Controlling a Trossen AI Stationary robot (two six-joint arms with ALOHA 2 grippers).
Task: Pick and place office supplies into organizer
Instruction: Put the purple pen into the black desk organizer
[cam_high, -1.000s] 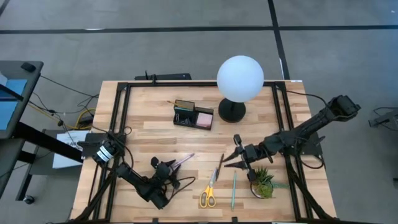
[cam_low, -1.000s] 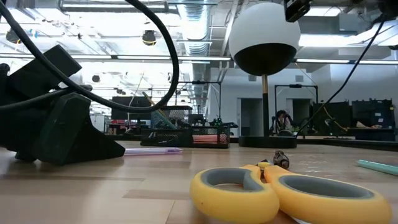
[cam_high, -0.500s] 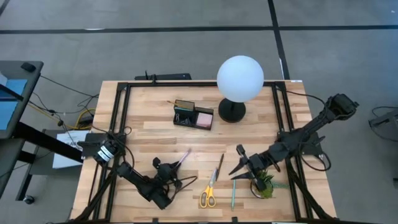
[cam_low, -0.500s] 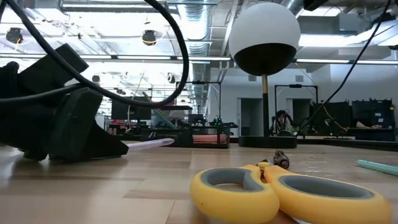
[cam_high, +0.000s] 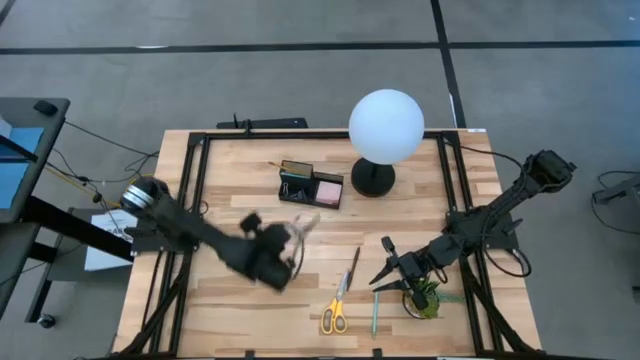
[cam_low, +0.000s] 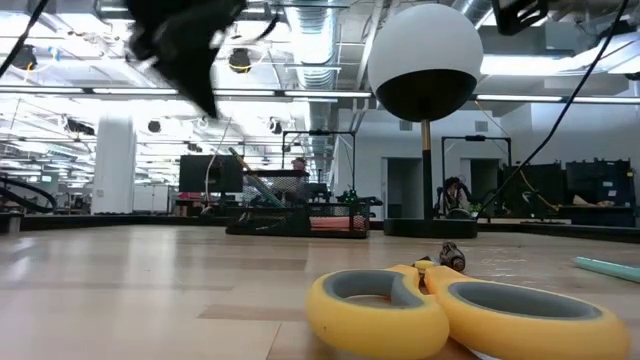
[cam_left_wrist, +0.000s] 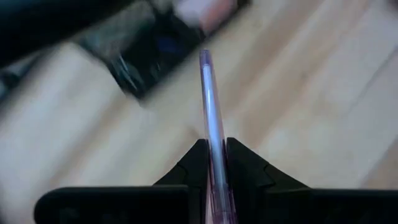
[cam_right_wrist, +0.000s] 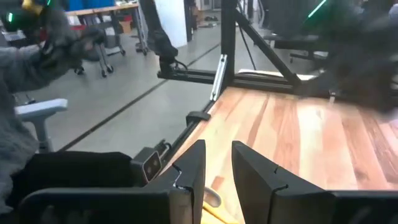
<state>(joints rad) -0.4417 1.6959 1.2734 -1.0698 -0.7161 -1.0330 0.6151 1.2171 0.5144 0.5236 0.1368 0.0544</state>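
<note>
My left gripper (cam_high: 290, 233) hangs above the table's middle left, shut on a purple pen (cam_left_wrist: 208, 99) whose free end (cam_high: 305, 222) points toward the black organizer (cam_high: 310, 186). My right gripper (cam_high: 383, 262) stands open, with nothing between its fingers, at the right near the green plant (cam_high: 425, 296). Yellow-handled scissors (cam_high: 335, 306), a dark pencil (cam_high: 353, 268) and a teal pen (cam_high: 376, 306) lie flat on the table near the front edge. The organizer holds a pink pad (cam_high: 328, 189). My left gripper pinches the purple pen's shaft (cam_left_wrist: 213, 144) between its two fingers. The pen runs along the fingers, and most of what shows of it sticks out ahead of them. The fingers slant down toward the far side. The pen is lifted clear of the table.
A white globe lamp (cam_high: 386, 125) on a black base stands right of the organizer at the back. Black frame rails (cam_high: 195, 190) run along the table's left, right and far sides. People and desks show in the room beyond.
My left gripper has risen quickly from the table near the front left, carrying the purple pen up and toward the far edge and the organizer; it has turned on the way. The pen, which lay on the table, now hangs clear. My right gripper has swung slightly toward the near edge.
</note>
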